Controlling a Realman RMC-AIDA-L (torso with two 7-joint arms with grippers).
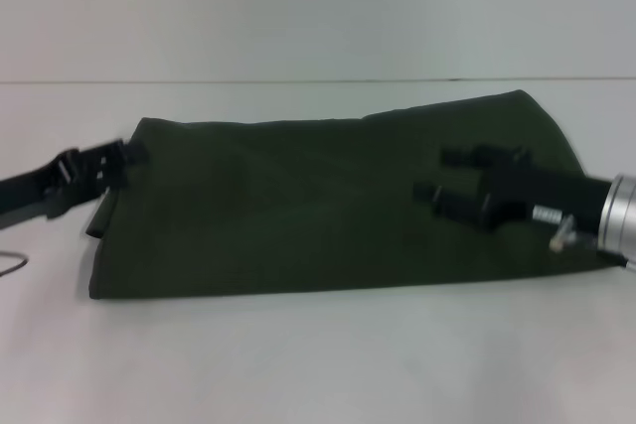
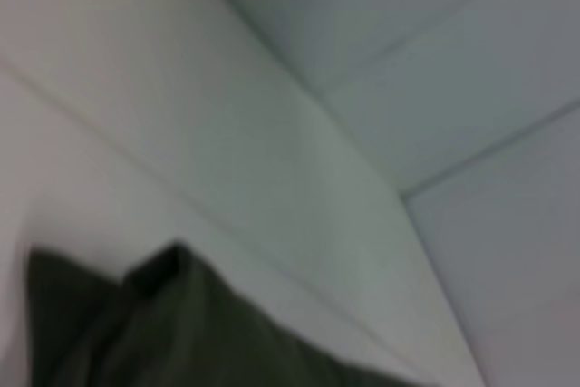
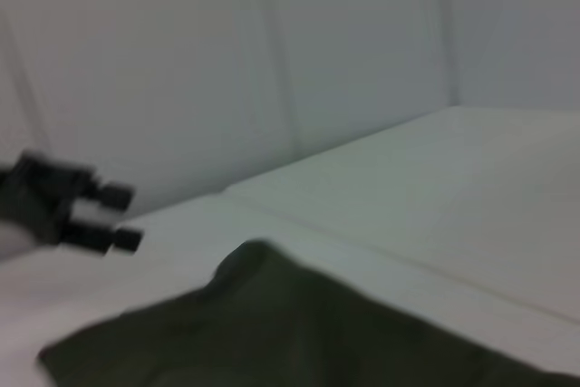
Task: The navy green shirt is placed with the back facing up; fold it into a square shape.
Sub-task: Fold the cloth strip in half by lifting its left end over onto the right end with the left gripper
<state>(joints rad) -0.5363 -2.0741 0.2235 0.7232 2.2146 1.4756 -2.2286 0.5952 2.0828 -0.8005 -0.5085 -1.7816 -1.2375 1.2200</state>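
The navy green shirt [image 1: 318, 201] lies on the white table as a wide folded band, its right end raised a little toward the back. My left gripper [image 1: 127, 156] is at the shirt's left edge; from the right wrist view the left gripper [image 3: 122, 217] has its two fingers apart with nothing between them. My right gripper [image 1: 442, 178] hovers open over the right part of the shirt, fingers pointing left. The left wrist view has only a corner of the shirt [image 2: 181, 333] against the table.
The white table [image 1: 318, 364] extends to a back edge line [image 1: 318, 79] with a pale wall behind. A thin wire-like loop [image 1: 14, 261] lies at the far left edge. Bare table surface lies in front of the shirt.
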